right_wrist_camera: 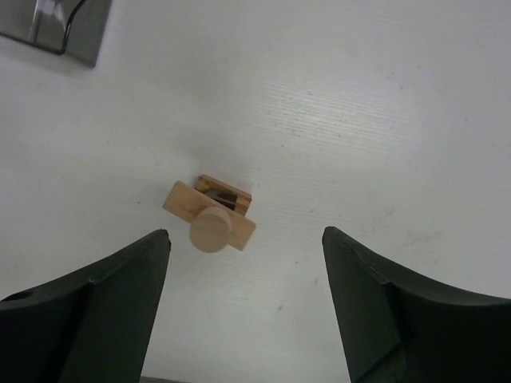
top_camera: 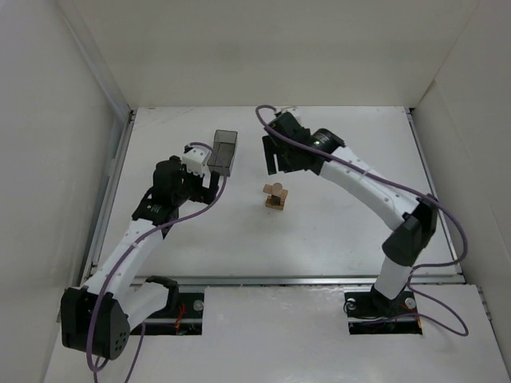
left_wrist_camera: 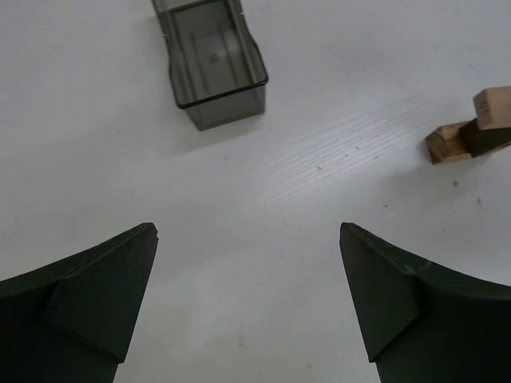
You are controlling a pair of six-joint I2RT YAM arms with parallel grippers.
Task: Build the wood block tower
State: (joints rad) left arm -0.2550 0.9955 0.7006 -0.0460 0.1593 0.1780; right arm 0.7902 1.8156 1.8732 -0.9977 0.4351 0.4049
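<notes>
Stacking looks close to finished, as far as these views let me judge. A small light-tan wood block tower (top_camera: 275,195) stands near the middle of the white table (top_camera: 335,239) in the overhead view. Flat rectangular blocks lie crosswise at its bottom, and a round pale wooden peg (right_wrist_camera: 209,230) stands on the top one, seen end-on left of centre in the right wrist view. No loose blocks show anywhere on the table. The dark translucent grey rectangular bin (top_camera: 225,152), up and left of the tower, looks empty from the left wrist view. So little or nothing seems left to place, though the layers are too small to count.

The right gripper (right_wrist_camera: 247,311) hovers near the tower, just above it in the overhead frame. Its black jaws are spread wide at the bottom corners of its own view, with nothing between them and nothing touched. The left gripper (left_wrist_camera: 247,295) is likewise spread fully and holds nothing, over bare table. The bin lies at the top of its view and the tower at the right edge, both apart from its fingers.
</notes>
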